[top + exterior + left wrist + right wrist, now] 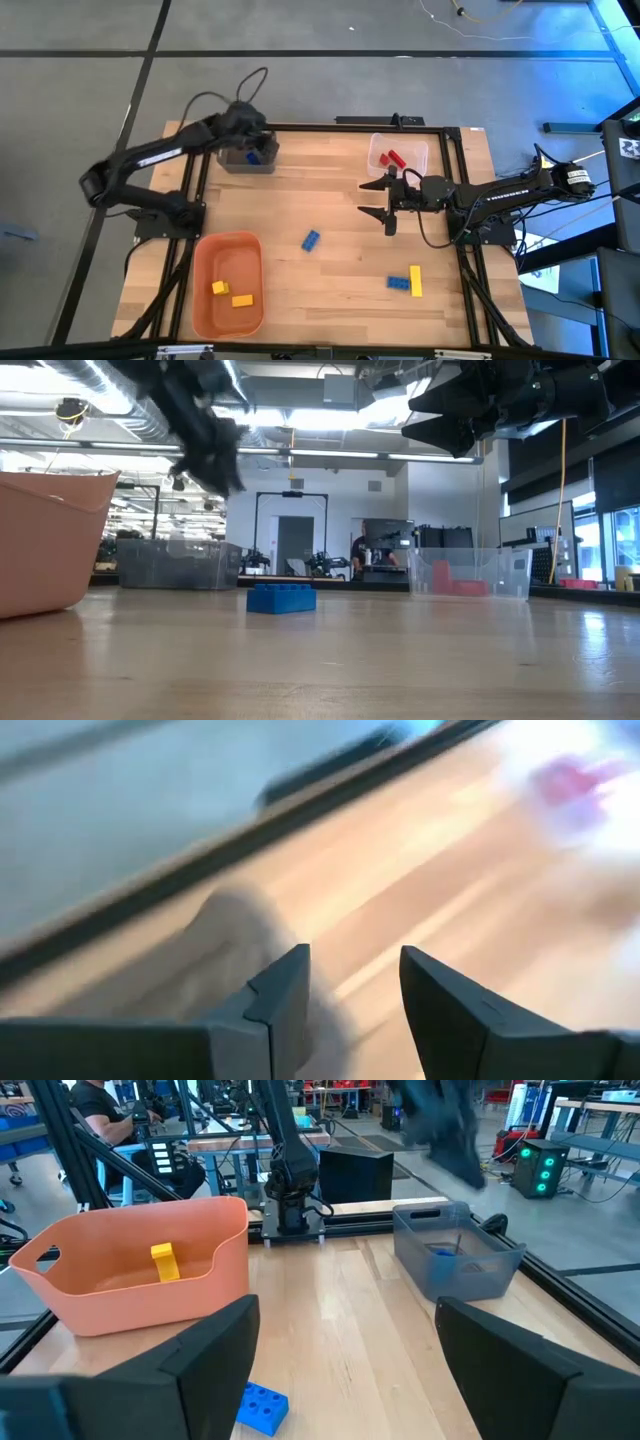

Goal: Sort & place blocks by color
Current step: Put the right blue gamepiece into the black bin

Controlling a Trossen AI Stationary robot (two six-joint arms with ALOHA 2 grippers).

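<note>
Three blocks lie flat on the wooden table: a blue one [311,240] [281,598] [262,1408] near the middle, and another blue [399,283] beside a yellow [415,280] toward the near right. Two yellow blocks [231,294] [165,1263] lie in the orange bin [228,250]. Red blocks [393,158] lie in the clear bin [420,152]. A blue block [253,155] [443,1250] is in the grey bin [240,165]. My left gripper [255,140] [355,990] hovers over the grey bin, open and empty. My right gripper [372,198] [350,1370] is in the air near the clear bin, wide open, pointing toward the table's left.
The orange bin [50,540] stands at the near left, the grey bin [180,565] at the far left, the clear bin [470,573] at the far right. Black frame rails [300,128] edge the table. Bare wood lies between the bins around the middle blue block.
</note>
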